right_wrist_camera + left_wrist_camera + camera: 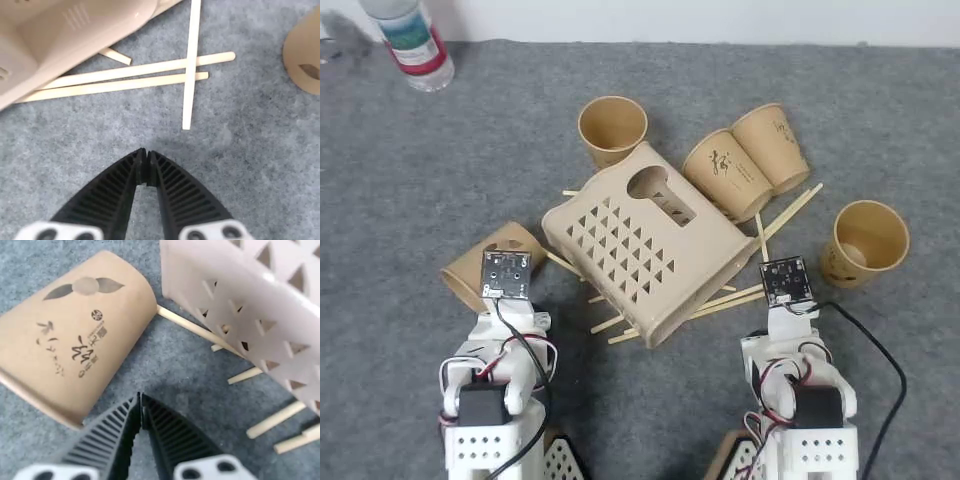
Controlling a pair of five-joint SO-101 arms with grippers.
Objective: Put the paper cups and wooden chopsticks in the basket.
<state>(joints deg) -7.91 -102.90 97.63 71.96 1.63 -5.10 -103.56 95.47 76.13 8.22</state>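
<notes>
At centre frame in the high view, the basket (620, 240) lies tipped on its side on the grey short-pile carpet (420, 180). It is a beige moulded-plastic body with rounded corners, rows of triangular perforations in the upward-facing wall and an oval handle cut-out near the upper edge. Wooden chopsticks (790, 213), which are pale, slender straight sticks, protrude from beneath the basket at its lower, left and right edges, and one lies diagonally at the basket's right. Five tan paper cups with smooth tapered walls surround the basket. The rear cup (612, 128) stands upright just above it. The paired cups (725, 172) lie side by side on their walls at upper right, carrying dark printed marks. The right cup (865, 242) stands upright at the right edge. The left cup (470, 268) lies on its side at lower left, partly under the left arm's camera module. The left gripper (141, 397) has ribbed black fingers pressed together with nothing between them; it sits just beside the left cup's wall, over bare carpet. The right gripper (146, 152), equally pressed together and empty, sits over carpet near the end of one chopstick that crosses two parallel ones. A clear plastic bottle (412, 35) with a red-banded label stands at upper left.
</notes>
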